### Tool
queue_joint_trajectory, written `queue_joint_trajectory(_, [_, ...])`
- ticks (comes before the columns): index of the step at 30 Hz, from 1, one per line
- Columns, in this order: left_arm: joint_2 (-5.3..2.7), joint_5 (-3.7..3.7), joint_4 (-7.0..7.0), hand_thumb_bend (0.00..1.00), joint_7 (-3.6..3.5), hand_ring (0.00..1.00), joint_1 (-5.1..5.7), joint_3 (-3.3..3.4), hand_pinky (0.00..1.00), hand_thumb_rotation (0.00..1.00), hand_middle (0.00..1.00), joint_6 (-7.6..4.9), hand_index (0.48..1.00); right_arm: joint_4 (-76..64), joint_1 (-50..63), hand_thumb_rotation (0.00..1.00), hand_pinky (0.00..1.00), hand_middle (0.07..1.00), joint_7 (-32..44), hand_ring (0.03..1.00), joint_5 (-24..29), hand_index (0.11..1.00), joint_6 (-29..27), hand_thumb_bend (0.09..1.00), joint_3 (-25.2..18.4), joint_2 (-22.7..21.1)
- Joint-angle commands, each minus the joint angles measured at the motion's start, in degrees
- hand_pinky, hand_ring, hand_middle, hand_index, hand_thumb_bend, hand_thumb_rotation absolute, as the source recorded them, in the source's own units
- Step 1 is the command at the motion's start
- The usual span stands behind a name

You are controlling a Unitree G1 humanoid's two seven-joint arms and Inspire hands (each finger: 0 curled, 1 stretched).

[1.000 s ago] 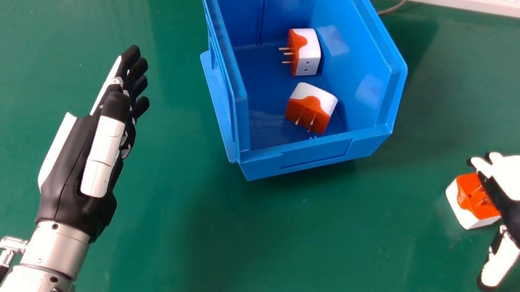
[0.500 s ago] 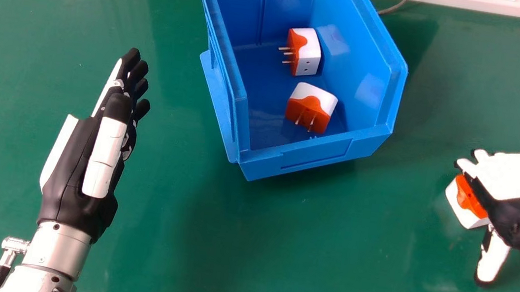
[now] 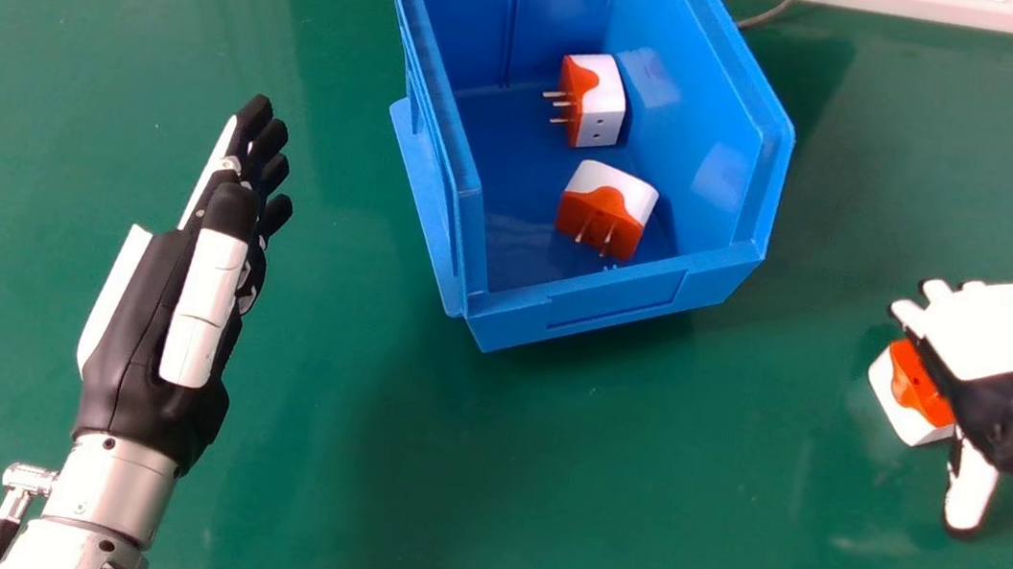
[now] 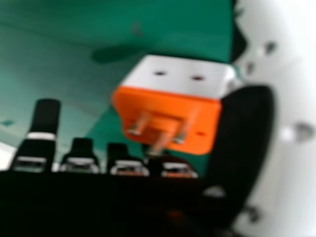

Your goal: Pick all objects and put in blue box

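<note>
At the right of the head view, my right hand is above an orange and white plug adapter, partly covering it, with the thumb spread toward the near side. In the right hand view the adapter shows its prongs between my right hand's open fingers and thumb; contact is unclear. Two similar adapters lie inside the blue box: one farther back, one nearer the front. My left hand stays left of the box, open and empty, fingers straight.
The green table stretches between my two hands in front of the box. A thin cable runs behind the box's right side, near the pale edge at the back.
My right hand has moved left over the adapter, then slightly away from me, and now covers more of it. The adapters have not moved. My left hand has barely shifted.
</note>
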Motion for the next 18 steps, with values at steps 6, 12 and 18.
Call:
queue_joint_trajectory(6, [0.04, -0.22, -1.06, 0.86, 0.11, 1.00, 0.29, 0.48, 1.00, 0.95, 1.00, -1.56, 0.977, 4.2, -4.6, 0.00, 0.72, 1.000, 0.0, 0.992, 0.4, 0.947, 1.7, 0.736, 1.5, -0.3])
queue_joint_trajectory(12, [0.38, -0.43, -1.64, 0.87, -0.05, 1.00, 0.54, 0.50, 0.99, 0.95, 0.99, -0.69, 0.973, 7.1, -6.1, 0.00, 0.70, 1.000, -2.0, 0.992, -0.8, 0.948, 1.5, 0.715, 4.5, -0.1])
queue_joint_trajectory(18, [0.06, -1.09, -1.71, 0.86, -0.21, 1.00, 0.59, 0.58, 0.99, 0.95, 0.99, -0.83, 0.970, 10.4, -8.3, 0.00, 0.68, 1.000, -2.9, 0.989, -0.7, 0.949, 2.1, 0.701, 6.9, 1.2])
